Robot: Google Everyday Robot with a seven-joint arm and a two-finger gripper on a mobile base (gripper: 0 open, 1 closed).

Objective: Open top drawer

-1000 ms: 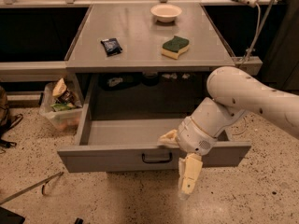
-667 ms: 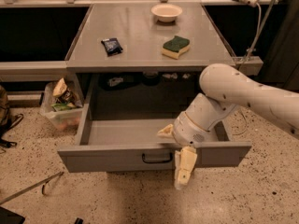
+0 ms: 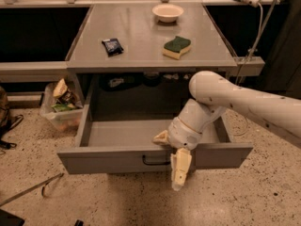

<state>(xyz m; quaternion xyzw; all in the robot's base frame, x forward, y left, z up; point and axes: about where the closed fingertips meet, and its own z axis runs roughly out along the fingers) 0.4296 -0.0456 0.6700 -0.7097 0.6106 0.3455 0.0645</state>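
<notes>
Arm [image 3: 254, 105] comes in from right edge, runs up-left to rounded elbow [image 3: 207, 86]; forearm drops down-left to wrist [image 3: 186, 131]; gripper [image 3: 168, 160] sits lower centre, just under wrist; fingers [image 3: 180, 169] spread apart, one pointing down, other pointing left

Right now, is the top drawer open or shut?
Open: the top drawer is pulled out, interior visible; the gripper is at its front panel.

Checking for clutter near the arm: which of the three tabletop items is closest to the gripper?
The green-and-yellow sponge; the black packet lies further left, the bowl further back. The gripper hangs in front of the open top drawer.
</notes>
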